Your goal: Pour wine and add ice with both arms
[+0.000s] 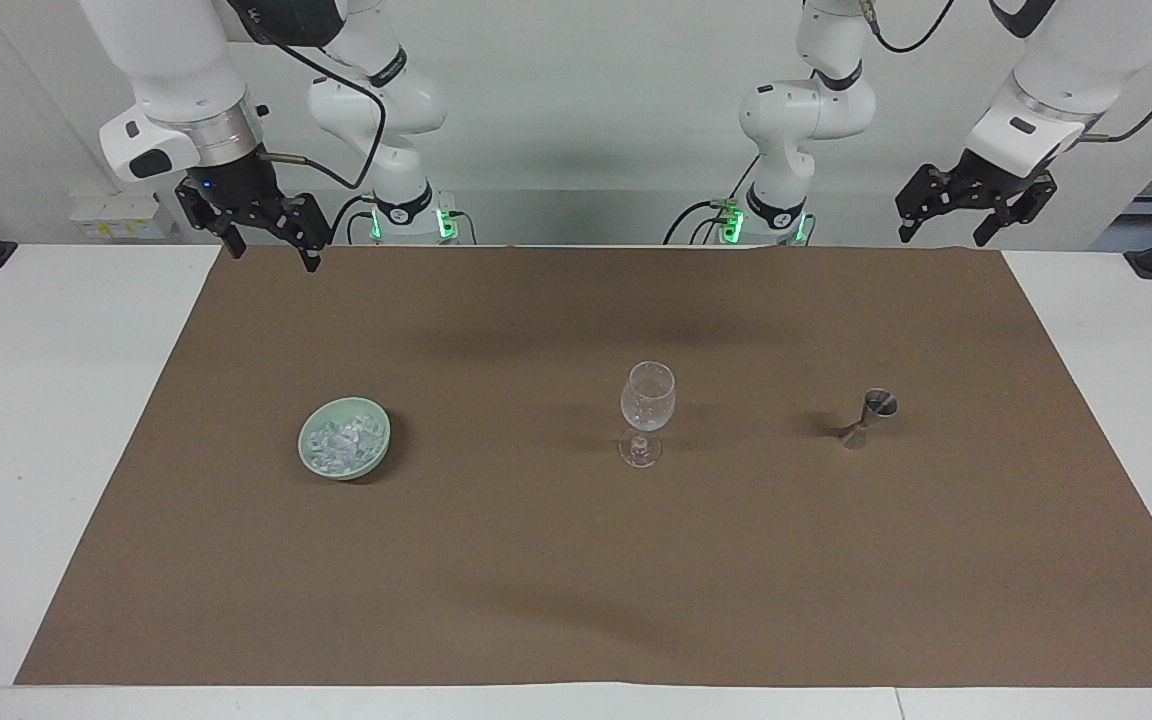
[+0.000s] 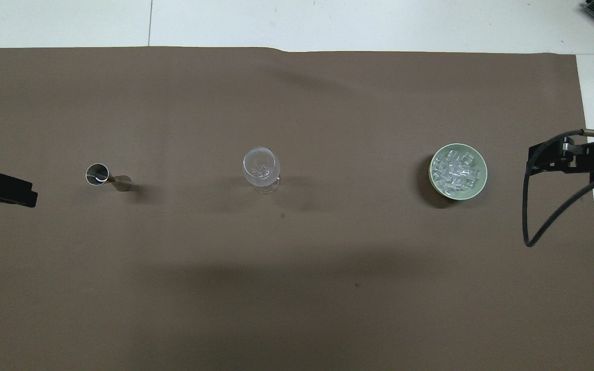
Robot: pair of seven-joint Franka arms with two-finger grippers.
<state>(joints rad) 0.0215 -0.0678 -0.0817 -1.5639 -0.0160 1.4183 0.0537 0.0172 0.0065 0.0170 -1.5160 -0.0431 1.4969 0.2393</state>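
A clear wine glass (image 1: 647, 408) (image 2: 261, 169) stands upright mid-table on the brown mat. Small clear glints show in its bowl; I cannot tell if they are ice. The ice (image 1: 344, 440) (image 2: 457, 169) is heaped in a pale green bowl (image 1: 302, 440) (image 2: 484, 174) toward the right arm's end. A small metal jigger (image 1: 868, 418) (image 2: 107, 176) stands toward the left arm's end. My right gripper (image 1: 272, 250) (image 2: 552, 154) is open and empty, raised over the mat's edge beside the bowl. My left gripper (image 1: 944, 236) (image 2: 13, 189) is open and empty, raised over the mat's edge beside the jigger.
The brown mat (image 1: 576, 580) covers most of the white table (image 1: 56, 450). Bowl, glass and jigger stand in one row across it, well apart. A black cable (image 2: 534, 226) loops from the right wrist.
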